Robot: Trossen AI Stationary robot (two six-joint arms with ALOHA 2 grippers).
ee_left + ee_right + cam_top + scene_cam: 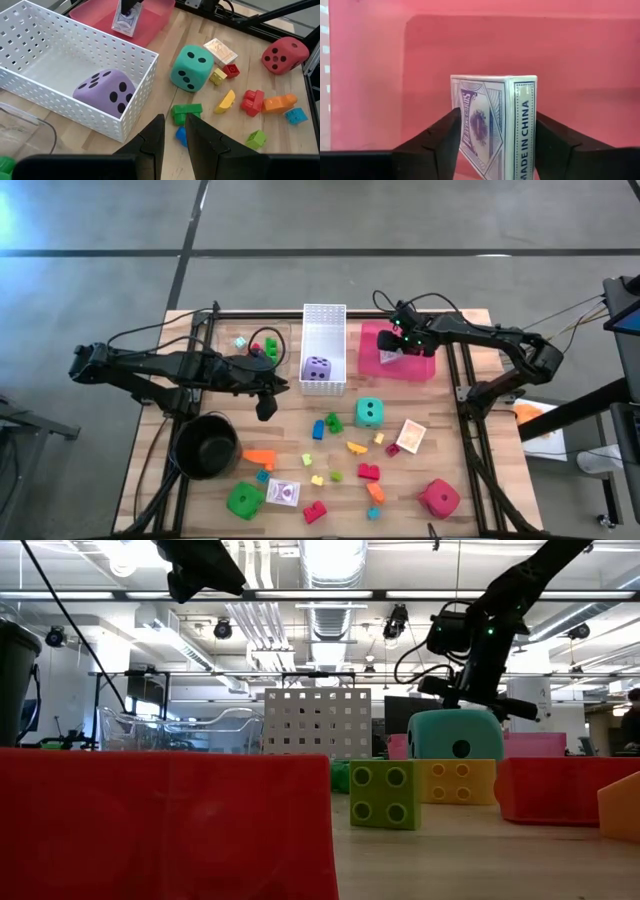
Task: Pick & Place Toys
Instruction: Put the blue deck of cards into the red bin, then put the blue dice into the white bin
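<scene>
My right gripper (390,352) hangs over the red tray (420,365), opening around a blue-and-white card pack (492,125). The pack also shows in the left wrist view (125,21). My left gripper (175,131) hovers empty near the white basket's (323,320) near left corner, its fingers a narrow gap apart. A purple die (317,367) lies in the basket. A teal die (370,412), a red die (438,497), a green die (243,500), two more card packs (411,436) (283,492) and several small bricks (333,422) lie on the table. My right gripper has the card pack between its two fingers (440,135), on its two broad faces (470,120). The fingers come from above, pointing down. The pack is upright below them (125,25) over the tray floor; whether its lower edge touches the tray I cannot tell.
A round black pot (207,445) stands at the near left. A clear container (255,340) with small bricks sits left of the basket. Black frame rails (462,380) run along the table's right side. A large red brick (160,825) lies close to the low camera.
</scene>
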